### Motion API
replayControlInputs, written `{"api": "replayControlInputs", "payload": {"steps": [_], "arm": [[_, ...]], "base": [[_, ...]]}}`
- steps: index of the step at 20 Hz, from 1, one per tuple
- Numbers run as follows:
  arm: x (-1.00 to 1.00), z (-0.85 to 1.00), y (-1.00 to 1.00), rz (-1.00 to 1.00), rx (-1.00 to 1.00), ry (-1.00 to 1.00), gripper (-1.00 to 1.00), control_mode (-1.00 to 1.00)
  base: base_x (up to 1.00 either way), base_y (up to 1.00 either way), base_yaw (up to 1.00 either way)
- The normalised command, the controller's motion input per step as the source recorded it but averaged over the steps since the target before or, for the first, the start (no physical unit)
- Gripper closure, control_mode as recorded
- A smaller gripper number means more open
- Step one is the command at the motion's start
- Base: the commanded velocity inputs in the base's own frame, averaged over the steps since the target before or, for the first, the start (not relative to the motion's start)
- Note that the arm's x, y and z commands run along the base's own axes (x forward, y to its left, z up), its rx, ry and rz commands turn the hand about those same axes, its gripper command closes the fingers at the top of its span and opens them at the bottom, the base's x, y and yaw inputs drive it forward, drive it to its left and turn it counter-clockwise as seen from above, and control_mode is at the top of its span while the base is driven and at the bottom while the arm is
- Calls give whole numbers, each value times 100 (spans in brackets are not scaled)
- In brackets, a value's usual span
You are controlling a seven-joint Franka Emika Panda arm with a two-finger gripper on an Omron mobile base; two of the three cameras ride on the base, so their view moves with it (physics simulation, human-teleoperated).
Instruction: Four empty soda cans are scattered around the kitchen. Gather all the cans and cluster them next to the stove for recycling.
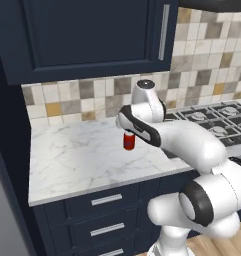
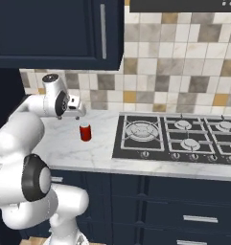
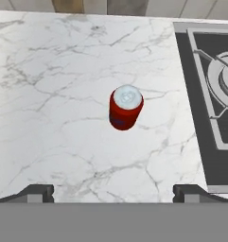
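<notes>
Jaws spread wide and empty, the gripper (image 3: 113,191) hovers near an upright red soda can (image 3: 126,107) standing on the marble counter (image 3: 54,108) beside the stove (image 3: 214,99), ahead and lower down

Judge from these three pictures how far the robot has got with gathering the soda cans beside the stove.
Done: nothing yet; one red soda can stands upright on the marble counter, a little to the left of the stove. In hand: nothing; the gripper hangs open near that can, its jaws apart. Left: no cluster yet; the cans must be gathered next to the stove.
</notes>
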Motion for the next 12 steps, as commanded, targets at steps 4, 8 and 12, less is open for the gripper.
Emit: {"api": "replayControlInputs", "payload": {"steps": [4,8,12], "arm": [[-42,0,0,0,0,5,-100,-100],[-44,0,0,0,0,1,-100,-100],[-36,-1,0,0,0,0,-100,-100]], "base": [[0,0,0],[0,0,0],[0,0,0]]}}
